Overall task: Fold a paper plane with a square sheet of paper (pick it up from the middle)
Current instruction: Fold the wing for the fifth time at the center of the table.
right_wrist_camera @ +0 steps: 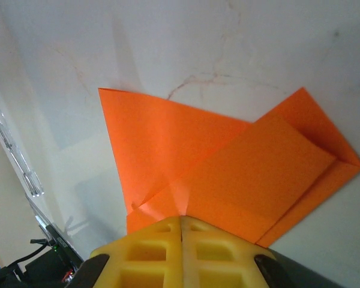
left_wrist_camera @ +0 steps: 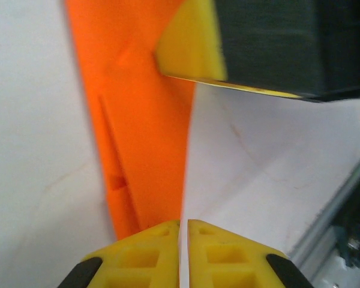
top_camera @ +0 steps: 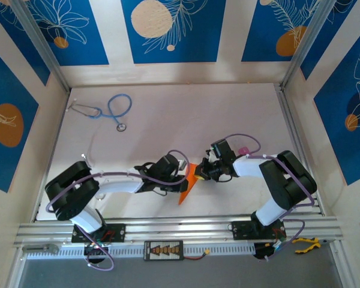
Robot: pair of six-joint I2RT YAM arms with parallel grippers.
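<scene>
The orange paper [top_camera: 188, 183], folded into a pointed shape with creases, lies near the table's front middle between both arms. My right gripper [right_wrist_camera: 181, 219] is shut on one edge of the paper [right_wrist_camera: 228, 162], whose layered flaps spread out ahead of it. From the left side my left gripper [left_wrist_camera: 184, 225] meets the paper [left_wrist_camera: 144, 120]; its jaws stand a thin slit apart with white table showing through, and the paper's long edge runs down to the left finger. A yellow fingertip of the right gripper [left_wrist_camera: 189, 48] presses the paper's far part.
A blue stethoscope [top_camera: 111, 108] lies at the back left. A small pink thing [top_camera: 243, 150] sits behind the right arm. The aluminium rail [top_camera: 180, 228] runs along the near edge, close to the paper. Walls close in both sides.
</scene>
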